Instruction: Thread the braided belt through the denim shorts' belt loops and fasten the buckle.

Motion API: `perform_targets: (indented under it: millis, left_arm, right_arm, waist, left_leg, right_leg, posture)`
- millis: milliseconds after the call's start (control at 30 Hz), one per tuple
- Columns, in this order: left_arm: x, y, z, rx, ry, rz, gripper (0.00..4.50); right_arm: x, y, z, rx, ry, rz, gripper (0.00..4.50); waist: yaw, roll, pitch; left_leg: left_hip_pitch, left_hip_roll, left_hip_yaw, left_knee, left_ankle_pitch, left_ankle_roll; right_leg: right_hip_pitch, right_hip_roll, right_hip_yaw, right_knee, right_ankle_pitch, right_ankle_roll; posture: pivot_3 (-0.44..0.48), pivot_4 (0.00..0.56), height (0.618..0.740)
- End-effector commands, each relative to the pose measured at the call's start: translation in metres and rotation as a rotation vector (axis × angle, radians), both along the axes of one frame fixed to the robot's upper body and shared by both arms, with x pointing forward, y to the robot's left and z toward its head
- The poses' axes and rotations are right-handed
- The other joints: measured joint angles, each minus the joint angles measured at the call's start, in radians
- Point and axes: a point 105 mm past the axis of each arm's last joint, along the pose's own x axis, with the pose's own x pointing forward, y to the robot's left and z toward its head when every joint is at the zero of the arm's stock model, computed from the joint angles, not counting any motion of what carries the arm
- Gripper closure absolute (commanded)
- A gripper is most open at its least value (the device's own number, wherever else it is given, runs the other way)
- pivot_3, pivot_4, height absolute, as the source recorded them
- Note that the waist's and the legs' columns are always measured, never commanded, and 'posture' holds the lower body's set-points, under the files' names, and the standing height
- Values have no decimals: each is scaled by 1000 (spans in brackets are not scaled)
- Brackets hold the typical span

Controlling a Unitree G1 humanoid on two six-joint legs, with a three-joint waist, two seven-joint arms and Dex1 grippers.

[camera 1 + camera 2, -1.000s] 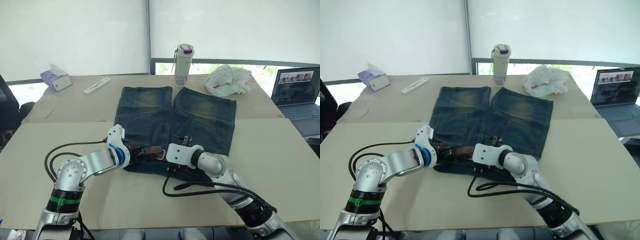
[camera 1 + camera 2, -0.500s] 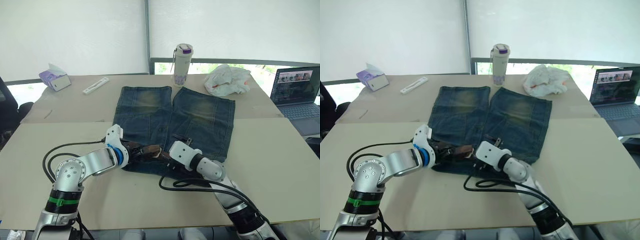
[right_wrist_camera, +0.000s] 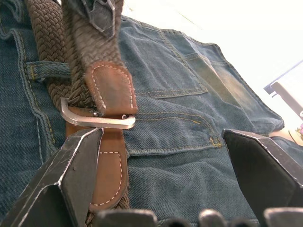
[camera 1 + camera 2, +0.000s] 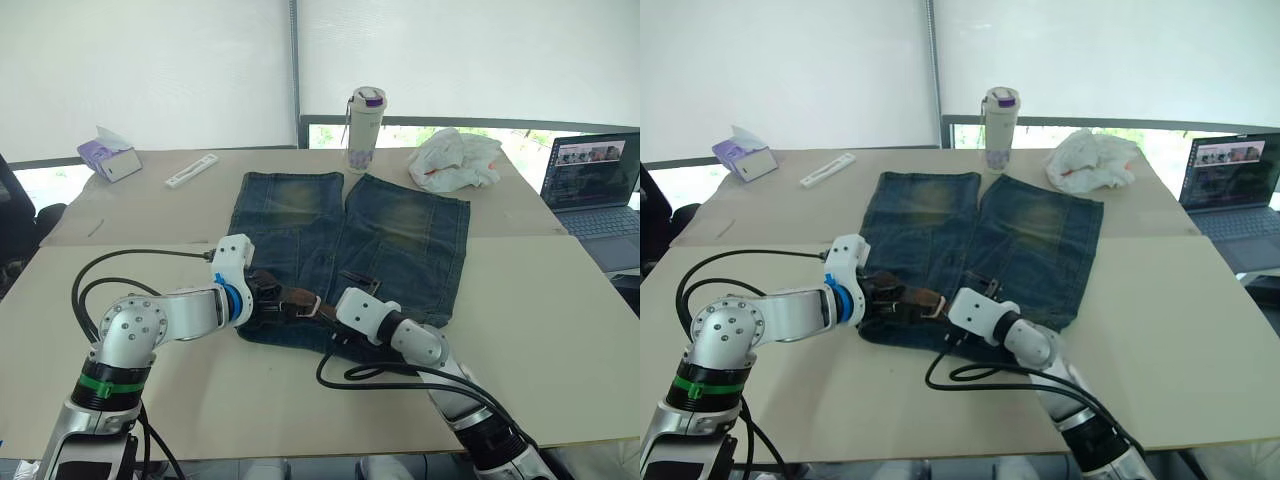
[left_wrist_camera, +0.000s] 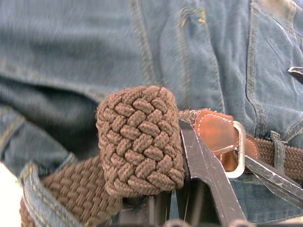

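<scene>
Nearest the front edge of the desk (image 4: 300,400), the two arms meet over the waistband of the denim shorts (image 4: 400,235), which lie flat at mid-desk with the waistband toward the front edge and the legs toward the far edge. The braided belt (image 5: 139,142) runs along that waistband, its long axis parallel to the front edge. The left gripper (image 4: 272,297) has its fingers clamped on the woven free end, which shows doubled over in the left wrist view, just beside the buckle (image 5: 236,149) and its tan leather tab. A belt loop (image 3: 45,70) crosses the strap close to the buckle. The right gripper (image 4: 335,312) sits on the buckle's other side with its fingers (image 3: 71,165) spread wide, one resting just beside the silver frame and holding nothing. Judged from this layout, the free end must travel along the belt's axis toward the buckle; the left arm holds it, and the right is nearer the frame to steady it. Farther back stand a bottle (image 4: 366,130), a crumpled white bag (image 4: 455,160), a tissue box (image 4: 110,155) and, at the right edge, a laptop (image 4: 595,190)
</scene>
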Motion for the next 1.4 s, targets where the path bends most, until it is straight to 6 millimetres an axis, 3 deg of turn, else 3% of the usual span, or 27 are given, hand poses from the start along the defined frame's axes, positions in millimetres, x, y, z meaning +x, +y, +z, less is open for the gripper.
perform_targets:
  millis: [33, 267, 567, 1000, 1400]
  left_arm:
    - [-1, -3, 14, 54, -73, -48, 4500]
    - [-6, -4, 14, 88, -61, -87, 4500]
    - [-8, 4, -3, 91, 10, -53, 4500]
    - [-2, -12, -13, -65, 2, -41, 4500]
    - [-1, -21, -25, -181, 43, -25, 4500]
  right_arm:
    - [-5, 7, 8, 18, -42, 36, 40]
    - [-4, 8, 7, 21, -47, 33, 40]
    - [-4, 10, 9, 24, -56, 39, 40]
    - [-4, 7, 19, 115, -79, 19, 40]
    - [-29, -8, 6, 307, 225, 80, 40]
  waist:
    - [-1, 0, 0]
    - [-1, 0, 0]
    - [-2, -1, 0]
    - [7, -1, 0]
    - [15, -1, 0]
  left_leg:
    - [0, 0, 0, 0, 0, 0]
    - [0, 0, 0, 0, 0, 0]
    - [0, 0, 0, 0, 0, 0]
    - [0, 0, 0, 1, 0, 0]
    - [-1, 0, 0, 1, 0, 1]
  right_leg:
    - [0, 0, 0, 0, 0, 0]
    - [0, 0, 0, 0, 0, 0]
    - [0, 0, 0, 0, 0, 0]
    - [0, -1, 0, 1, 0, 0]
    - [1, -2, 0, 0, 0, 0]
  posture:
    - [0, 150, 740]
    - [0, 150, 740]
    - [0, 150, 740]
    - [0, 150, 740]
    - [0, 150, 740]
